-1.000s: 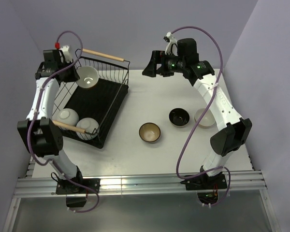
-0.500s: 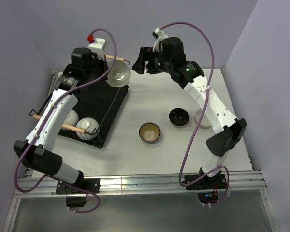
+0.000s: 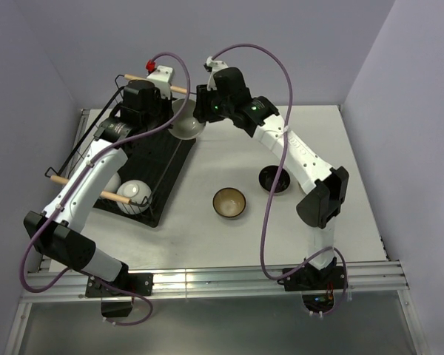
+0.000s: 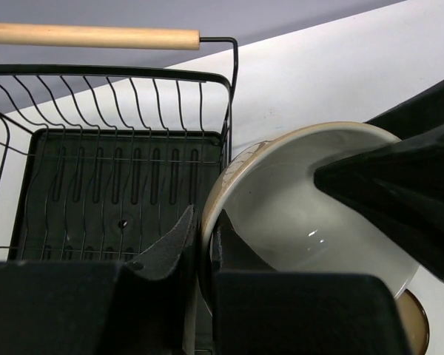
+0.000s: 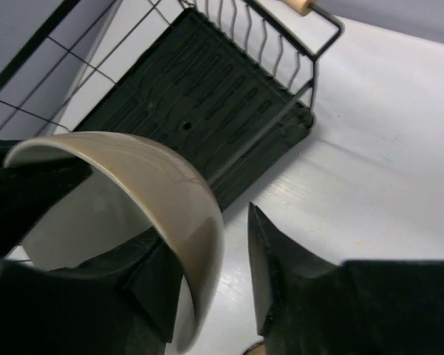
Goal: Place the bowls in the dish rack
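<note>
A cream-beige bowl (image 3: 186, 120) hangs tilted over the right edge of the dish rack (image 3: 133, 159). My left gripper (image 3: 172, 111) is shut on its rim, which shows pinched between the fingers in the left wrist view (image 4: 204, 225). My right gripper (image 3: 200, 111) straddles the opposite rim (image 5: 207, 244): one finger lies inside the bowl (image 5: 155, 185), and a gap separates the outer finger from the wall, so it is open. Two white bowls (image 3: 135, 191) lie in the rack's near end. A brown bowl (image 3: 229, 202) and a black bowl (image 3: 272, 180) sit on the table.
The rack's far wooden handle (image 4: 96, 35) and wire wall (image 4: 133, 96) rise just behind the held bowl. The near handle (image 3: 96, 192) crosses above the white bowls. The right arm's forearm (image 3: 303, 159) stretches over the pale bowl to the right of the black bowl. Purple walls enclose the white table (image 3: 207, 237).
My left arm has swung the cream bowl from the rack's far left corner to its right edge. My right arm has moved left to meet it, its jaws narrowing around the rim.
</note>
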`<state>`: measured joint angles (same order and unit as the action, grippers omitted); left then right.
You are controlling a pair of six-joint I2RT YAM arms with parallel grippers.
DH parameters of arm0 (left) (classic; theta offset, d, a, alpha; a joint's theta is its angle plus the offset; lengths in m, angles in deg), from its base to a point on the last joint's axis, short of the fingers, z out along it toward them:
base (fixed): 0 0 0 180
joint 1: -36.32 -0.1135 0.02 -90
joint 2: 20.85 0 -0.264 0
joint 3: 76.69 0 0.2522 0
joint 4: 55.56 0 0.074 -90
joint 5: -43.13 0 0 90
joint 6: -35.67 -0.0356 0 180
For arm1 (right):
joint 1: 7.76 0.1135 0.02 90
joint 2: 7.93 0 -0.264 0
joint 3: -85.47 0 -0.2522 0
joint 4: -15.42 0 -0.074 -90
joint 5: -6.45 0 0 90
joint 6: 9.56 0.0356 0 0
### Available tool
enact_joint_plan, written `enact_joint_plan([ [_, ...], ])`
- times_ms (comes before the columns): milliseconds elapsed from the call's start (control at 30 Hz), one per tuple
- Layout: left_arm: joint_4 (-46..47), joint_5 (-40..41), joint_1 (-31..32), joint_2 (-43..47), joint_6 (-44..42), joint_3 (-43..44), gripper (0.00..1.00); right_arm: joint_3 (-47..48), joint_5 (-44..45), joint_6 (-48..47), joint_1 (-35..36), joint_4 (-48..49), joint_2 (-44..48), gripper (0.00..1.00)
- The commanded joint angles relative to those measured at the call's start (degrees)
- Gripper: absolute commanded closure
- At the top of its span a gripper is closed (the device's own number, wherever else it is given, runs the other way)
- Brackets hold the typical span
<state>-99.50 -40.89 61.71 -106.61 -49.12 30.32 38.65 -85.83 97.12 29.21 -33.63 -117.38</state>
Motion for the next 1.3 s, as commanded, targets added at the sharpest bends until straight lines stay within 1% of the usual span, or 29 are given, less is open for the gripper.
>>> enact_joint_plan([
  [0, 6.36, 1.14, 0.01, 3.23, 1.38, 1.14, 1.00, 4.51, 1.06, -1.22, 1.43, 0.83, -1.29, 0.58],
  [67, 5.83, 1.31, 0.01, 3.58, 1.55, 1.23, 1.00, 5.12, -0.52, -1.04, 1.52, 1.62, -1.64, 0.74],
  [100, 5.83, 1.40, 0.01, 3.75, 1.47, 1.23, 1.00, 5.47, -2.53, -1.04, 1.53, 2.32, -2.17, 0.92],
  [133, 5.83, 1.32, 0.01, 4.01, 1.38, 1.14, 1.00, 6.43, -3.33, -0.96, 1.53, 2.76, -2.35, 1.00],
  [167, 5.74, 1.23, -0.16, 4.37, 1.29, 1.05, 0.99, 7.14, -4.30, -0.61, 1.53, 3.20, -2.61, 1.00],
  [200, 5.65, 0.79, -0.25, 4.63, 1.64, 1.14, 0.95, 7.50, -5.61, -0.60, 1.53, 4.60, -3.05, 1.00],
  [233, 5.57, 0.53, -0.51, 4.89, 1.82, 1.14, 0.88, 7.76, -6.24, -0.34, 1.53, 5.75, -3.05, 1.00],
  [267, 5.13, 0.53, -1.21, 5.33, 2.08, 1.58, 0.67, 7.76, -6.85, 0.18, 1.53, 6.80, -3.14, 1.00],
  [333, 4.34, -1.14, -2.27, 5.60, 3.13, 2.37, 0.45, 8.02, -8.08, 1.23, 1.53, 10.23, -3.49, 1.00],
  [367, 3.99, -2.01, -4.27, 6.03, 3.92, 3.24, 0.30, 8.20, -8.26, 1.50, 1.53, 11.28, -3.66, 1.00],
  [400, 2.68, -3.24, -5.60, 6.21, 5.41, 3.77, 0.23, 8.46, -8.78, 1.94, 1.44, 13.03, -4.36, 1.00],
  [433, 2.14, -8.47, -7.09, 6.48, 6.47, 4.21, 0.16, 9.25, -10.10, 2.38, 1.44, 13.83, -4.80, 1.00],
  [467, 1.53, -11.83, -11.11, 7.09, 7.43, 4.65, 0.06, 9.43, -10.80, 2.82, 1.35, 14.54, -5.16, 1.00],
  [500, 1.09, -16.39, -13.58, 7.53, 9.71, 4.48, 0.04, 9.69, -11.77, 3.26, 1.35, 16.11, -5.86, 1.00],
  [533, 1.17, -25.05, -15.96, 8.49, 10.60, 3.35, 0.02, 9.61, -13.00, 4.31, 1.35, 17.08, -6.30, 1.00],
  [567, 1.43, -29.75, -20.68, 8.93, 11.13, 2.56, 0.00, 9.26, -15.27, 4.84, 1.26, 18.14, -6.56, 1.00],
  [667, 1.17, -38.46, -25.20, 10.17, 11.75, -0.70, 0.01, 8.12, -20.37, 7.74, 1.17, 22.18, -8.06, 1.00],
  [700, 0.91, -39.80, -25.21, 10.52, 12.88, -1.66, 0.01, 7.24, -22.13, 8.53, 1.09, 24.72, -8.67, 1.00],
  [733, 1.52, -41.99, -26.86, 10.96, 13.85, -3.93, 0.00, 6.97, -23.37, 10.28, 1.00, 25.79, -9.02, 1.00],
  [767, 2.30, -46.19, -28.36, 11.31, 15.08, -5.26, 0.01, 6.88, -25.73, 10.99, 0.91, 26.67, -9.46, 1.00],
  [833, 5.72, -50.43, -29.86, 12.10, 19.38, -9.64, 0.01, 7.06, -27.59, 12.57, 0.82, 28.43, -10.69, 1.00],
  [900, 7.66, -53.51, -31.36, 12.72, 22.89, -11.94, 0.00, 6.54, -30.31, 14.06, 0.73, 30.27, -11.31, 1.00],
  [1067, 12.49, -56.95, -32.59, 12.81, 26.77, -16.52, 0.00, 5.83, -32.26, 15.39, 0.65, 31.95, -11.75, 1.00],
  [1167, 14.17, -57.22, -32.59, 12.81, 28.97, -18.45, 0.00, 5.57, -33.40, 15.66, 0.56, 32.47, -11.93, 1.00],
  [1267, 14.70, -56.25, -32.59, 12.81, 29.41, -19.77, 0.00, 5.04, -34.36, 16.45, 0.65, 32.82, -11.75, 1.00],
])
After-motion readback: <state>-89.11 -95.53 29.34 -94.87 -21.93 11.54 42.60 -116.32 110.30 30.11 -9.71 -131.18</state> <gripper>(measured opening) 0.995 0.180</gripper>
